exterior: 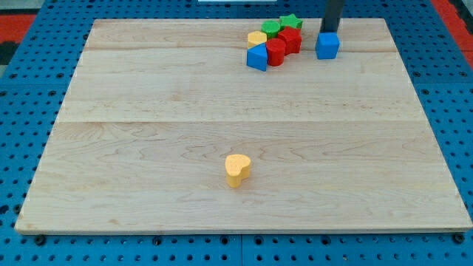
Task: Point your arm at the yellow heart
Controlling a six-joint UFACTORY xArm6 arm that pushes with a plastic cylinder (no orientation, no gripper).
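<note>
The yellow heart [237, 169] lies alone on the wooden board [148, 111], low and a little left of centre. My rod comes down at the view's top right; my tip [327, 32] is right behind a blue cube [327, 46], far from the yellow heart, up and to the right of it.
A tight cluster sits at the top centre-right: a blue block [257, 58], a yellow block [256, 38], two red blocks [276, 52] [290, 40], a green round block [270, 28] and a green star [290, 22]. Blue pegboard surrounds the board.
</note>
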